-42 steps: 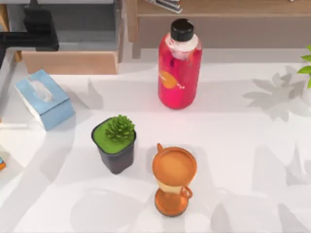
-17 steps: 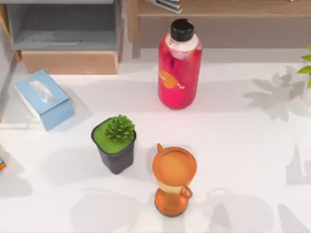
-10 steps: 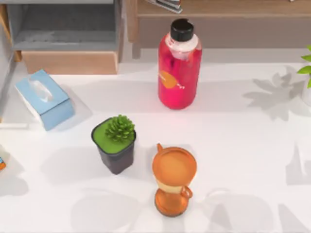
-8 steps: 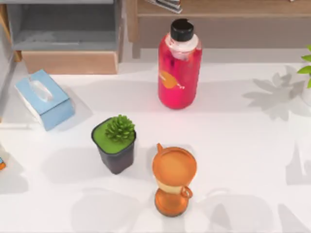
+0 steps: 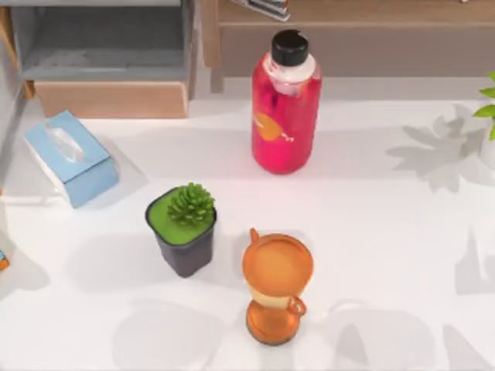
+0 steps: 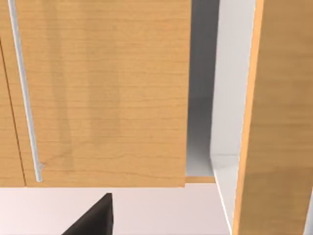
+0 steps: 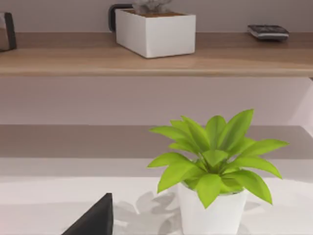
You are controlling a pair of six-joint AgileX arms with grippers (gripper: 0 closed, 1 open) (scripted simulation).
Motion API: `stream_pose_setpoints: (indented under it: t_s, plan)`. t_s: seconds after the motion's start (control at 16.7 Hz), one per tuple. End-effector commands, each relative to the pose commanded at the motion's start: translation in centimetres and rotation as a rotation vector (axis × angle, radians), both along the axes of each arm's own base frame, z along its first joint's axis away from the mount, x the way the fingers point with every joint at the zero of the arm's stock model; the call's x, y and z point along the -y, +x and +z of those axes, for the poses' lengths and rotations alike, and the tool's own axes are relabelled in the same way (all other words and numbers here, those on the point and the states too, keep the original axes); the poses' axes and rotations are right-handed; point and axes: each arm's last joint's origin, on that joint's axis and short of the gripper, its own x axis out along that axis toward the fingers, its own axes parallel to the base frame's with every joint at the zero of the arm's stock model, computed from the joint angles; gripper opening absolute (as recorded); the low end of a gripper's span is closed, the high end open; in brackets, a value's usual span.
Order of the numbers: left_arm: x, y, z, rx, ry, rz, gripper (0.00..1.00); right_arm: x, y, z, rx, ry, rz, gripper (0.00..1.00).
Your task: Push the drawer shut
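The drawer (image 5: 108, 99) is at the table's back left in the top view. It stands pulled out, with its grey inner floor (image 5: 100, 46) showing behind the light tan front panel. In the left wrist view a dark part of my left gripper (image 6: 93, 218) sits close before a light wooden face with a thin silver bar (image 6: 24, 93). A grey gap (image 6: 200, 98) and another wooden panel lie beside that face. In the right wrist view a dark part of my right gripper (image 7: 93, 218) is low over the white table, facing a leafy plant.
A light-blue tissue box (image 5: 71, 157) lies in front of the drawer. A red bottle (image 5: 285, 104), a small potted succulent (image 5: 182, 228) and an orange cup (image 5: 276, 286) stand mid-table. A long wooden shelf (image 5: 348, 31) runs along the back. A green plant in a white pot (image 7: 215, 196) stands at the right.
My left arm, which hung over the drawer's left part 2.5 s ago, has moved out of the top view. The drawer stands where it was.
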Motion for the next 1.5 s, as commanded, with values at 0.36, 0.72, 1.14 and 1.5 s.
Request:
stream_pose_setpoints:
  t_s: [0.36, 0.72, 1.14, 1.5]
  plan:
    - [0.0, 0.0, 0.0, 0.000, 0.000, 0.000, 0.55, 0.0, 0.0, 0.0, 0.000, 0.000, 0.000, 1.00]
    - [0.0, 0.0, 0.0, 0.000, 0.000, 0.000, 0.10, 0.0, 0.0, 0.0, 0.000, 0.000, 0.000, 1.00]
    - [0.0, 0.0, 0.0, 0.000, 0.000, 0.000, 0.00, 0.0, 0.0, 0.0, 0.000, 0.000, 0.000, 1.00]
    - [-0.1, 1.1, -0.6, -0.023, -0.018, 0.005, 0.00, 0.0, 0.0, 0.0, 0.000, 0.000, 0.000, 1.00]
